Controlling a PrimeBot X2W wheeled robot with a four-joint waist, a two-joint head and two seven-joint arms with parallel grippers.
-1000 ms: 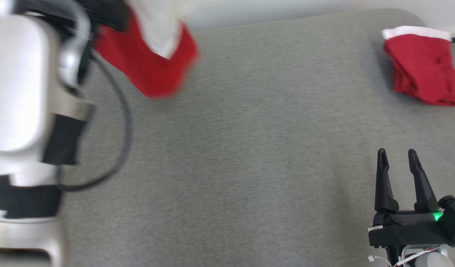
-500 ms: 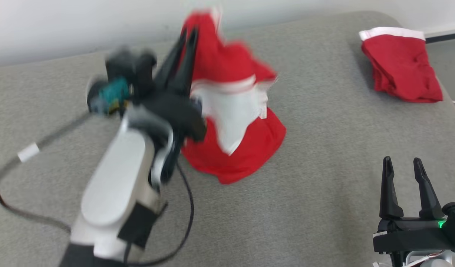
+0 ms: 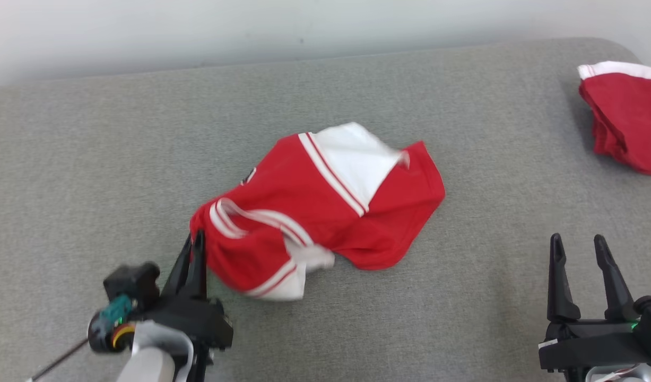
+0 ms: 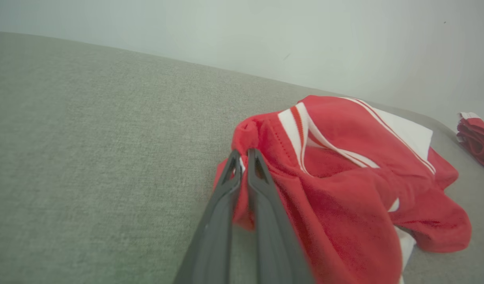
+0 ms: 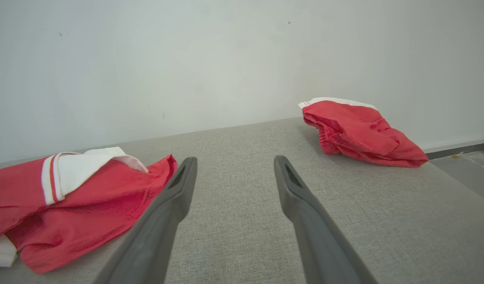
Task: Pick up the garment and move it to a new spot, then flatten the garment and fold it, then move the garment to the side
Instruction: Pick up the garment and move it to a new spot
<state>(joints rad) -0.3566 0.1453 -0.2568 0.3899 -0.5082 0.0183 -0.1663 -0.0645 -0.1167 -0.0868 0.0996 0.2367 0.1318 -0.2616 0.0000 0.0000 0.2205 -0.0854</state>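
So, two red garments: spare garment aside, the garment has landed on the bench, left end effector pinching it; right end effector gapes empty.

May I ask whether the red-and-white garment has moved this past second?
Yes: the red-and-white garment came down toward the robot, away from the grey surface's back edge.

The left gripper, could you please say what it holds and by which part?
The left gripper pinches the striped red garment by a bunched edge beside its white trim.

Left pincer pinched closed, right pincer spread wide, both pointing forward
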